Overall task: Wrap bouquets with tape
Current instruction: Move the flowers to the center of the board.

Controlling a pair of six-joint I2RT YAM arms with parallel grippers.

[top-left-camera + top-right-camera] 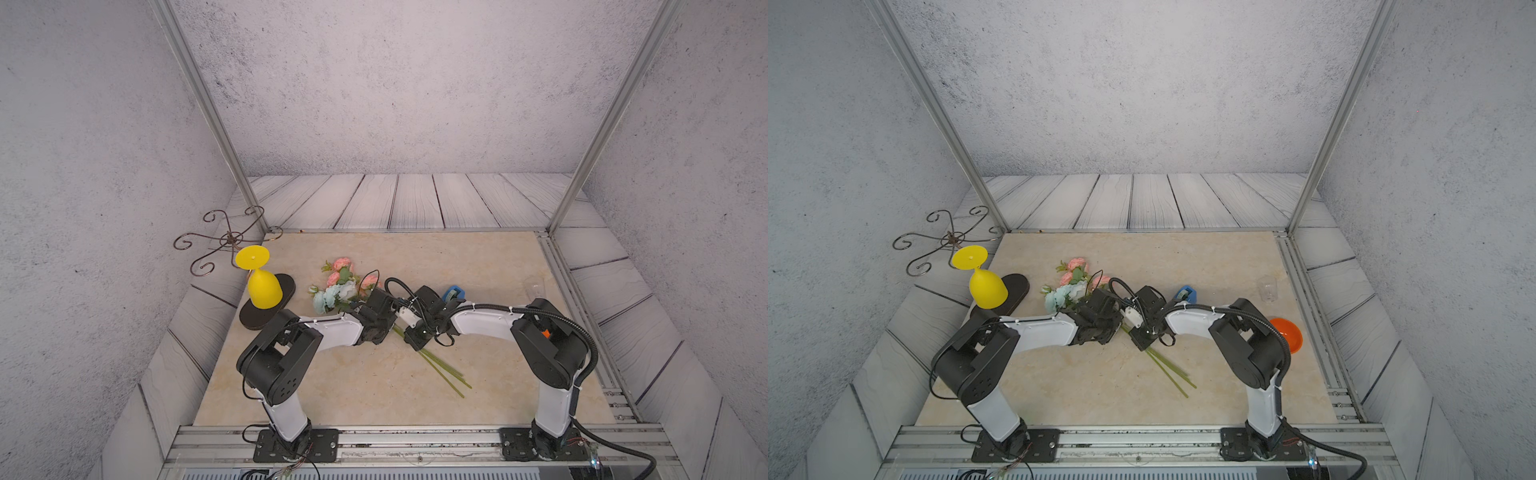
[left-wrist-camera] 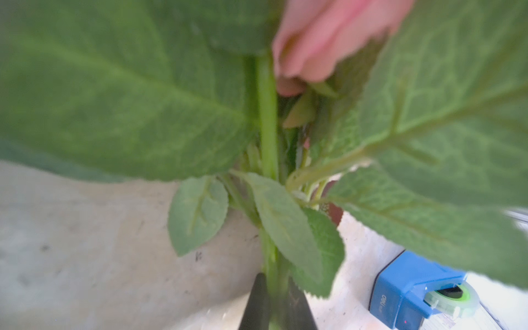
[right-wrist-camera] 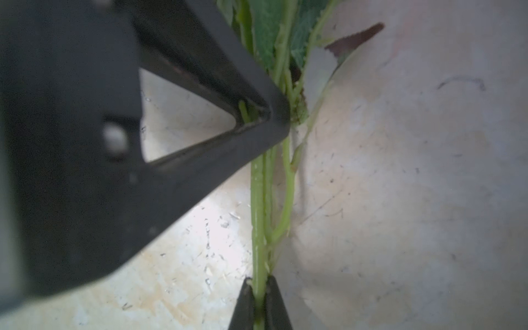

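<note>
The bouquets (image 1: pixel 340 286) are laid across the marble-patterned table (image 1: pixel 332 395) as one bundle and are gripped at the stems by both grippers. The left gripper (image 2: pixel 275 303) is closed down on the green stems, with its two dark fingers (image 2: pixel 257 300) pressed in from either side and only a small gap left, filled by the stems. Just beyond these fingers the leaves are spread wide, and further beyond them a pink bloom is seen, blurred. The right gripper (image 3: pixel 259 300) is likewise clamped tight, and a stalk is pinched between its fingertips.

A short run of bare stems is stretched between the two pairs of fingers — the left pair sits on the bloom side, the right pair on the cut-end side. Whether this stretch is touching the table cannot be told. In both top views the cut ends are seen trailing behind the right fingers toward the near edge of the table, while the pink and pale blue-white blooms are fanned out past the left fingers.

The tape (image 2: pixel 448 298) is mounted in a blue dispenser (image 2: pixel 400 291), which is set on the table off to one side of the left fingers — near the leaves, apart from the stems.

Well apart from all the fingers, a yellow goblet (image 1: pixel 262 289) is stood upside down on a dark oval board (image 1: pixel 289 289). An orange bowl (image 1: pixel 1287 334) and a clear cup (image 1: pixel 1266 289) are placed on the right arm's side.
</note>
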